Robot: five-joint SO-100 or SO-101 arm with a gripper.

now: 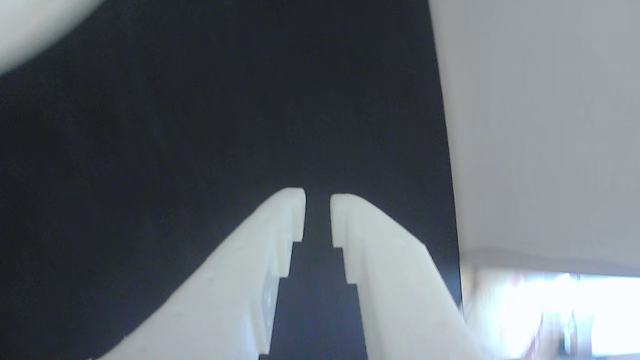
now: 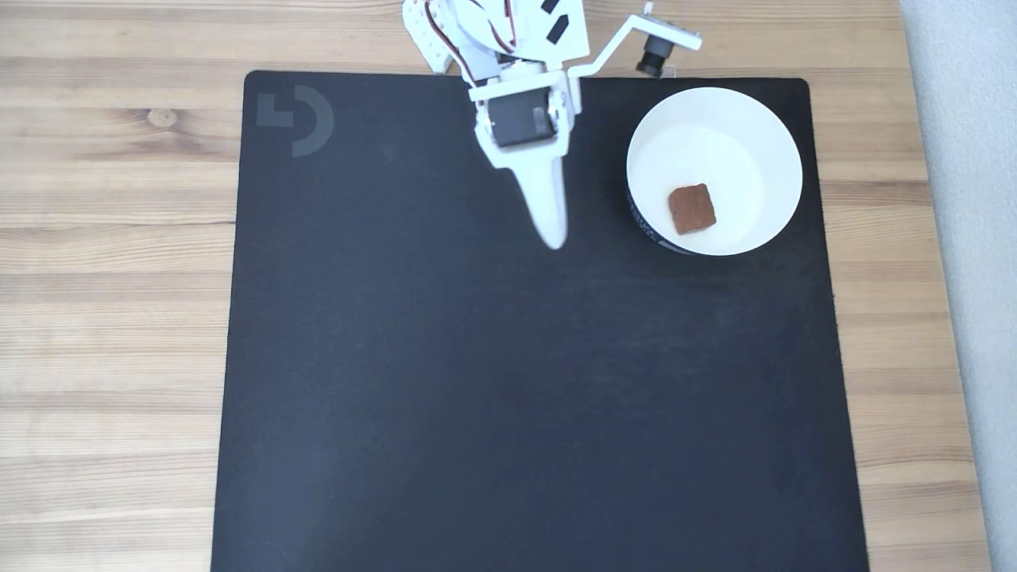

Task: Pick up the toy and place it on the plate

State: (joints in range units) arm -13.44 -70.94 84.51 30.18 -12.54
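In the fixed view the toy (image 2: 691, 208), a small reddish-brown squarish block, lies flat inside the white plate (image 2: 763, 135), a little left of and below its middle. The plate stands on the black mat near its upper right corner. My white gripper (image 2: 552, 237) points down the picture, left of the plate and apart from it, with its tip over bare mat. In the wrist view the gripper (image 1: 317, 200) has its two white fingers (image 1: 270, 240) almost together. Only a thin slit parts them, and nothing is held between them.
The black mat (image 2: 516, 397) covers most of the wooden table (image 2: 111, 278) in the fixed view. A grey strip (image 2: 969, 238) runs along the right edge. In the wrist view a pale surface (image 1: 540, 125) lies beyond the mat's right edge.
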